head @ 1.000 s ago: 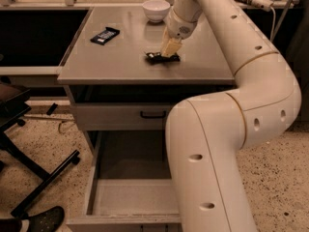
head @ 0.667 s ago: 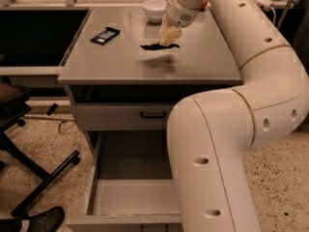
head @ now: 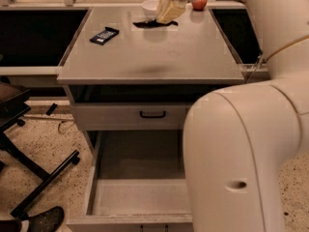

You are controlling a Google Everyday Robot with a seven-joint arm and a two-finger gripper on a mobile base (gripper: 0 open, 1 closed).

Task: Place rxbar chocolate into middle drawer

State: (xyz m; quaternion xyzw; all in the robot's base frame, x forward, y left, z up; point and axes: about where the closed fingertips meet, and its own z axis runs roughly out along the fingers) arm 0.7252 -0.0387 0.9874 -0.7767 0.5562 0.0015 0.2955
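My gripper (head: 165,16) is near the top of the camera view, above the back of the grey counter (head: 193,57). It is shut on the rxbar chocolate (head: 150,24), a flat black wrapper that sticks out to the left and hangs in the air above the counter top. The middle drawer (head: 104,170) stands pulled open at the bottom. It is a deep grey box with a pale floor, and nothing shows inside it. My arm's pale body (head: 241,153) hides its right part.
A dark bar with a bluish-white label (head: 104,35) lies on the counter's left. A white bowl (head: 148,6) and a reddish fruit (head: 199,3) stand at the back. A shallower drawer front with a black handle (head: 152,114) is shut. A chair base (head: 38,178) and a shoe (head: 46,219) are at the lower left.
My gripper has risen from the counter top with the rxbar chocolate in it, so the bar now hangs higher in the view.
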